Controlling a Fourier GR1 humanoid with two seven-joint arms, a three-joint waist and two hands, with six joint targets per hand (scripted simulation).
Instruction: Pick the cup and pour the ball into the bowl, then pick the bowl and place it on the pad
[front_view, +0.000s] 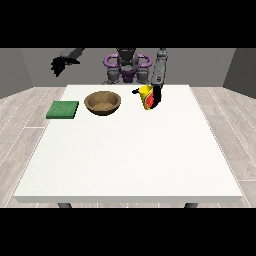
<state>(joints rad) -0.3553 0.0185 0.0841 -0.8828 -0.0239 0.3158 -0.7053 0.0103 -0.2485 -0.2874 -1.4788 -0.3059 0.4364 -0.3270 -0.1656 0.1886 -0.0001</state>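
A yellow cup (146, 96) with a red patch stands upright on the table's far side. The hand at the view's right (158, 94) is shut on it, dark fingers showing at its right and left sides. The ball is hidden. A brown wooden bowl (103, 103) sits on the table left of the cup, apart from it. A green square pad (63, 109) lies near the table's left edge. The hand at the view's left (61, 64) hangs raised beyond the table's far left corner, its fingers pointing down and holding nothing.
The white table (130, 160) stretches wide towards the camera. The robot's torso (127, 67) stands behind its far edge.
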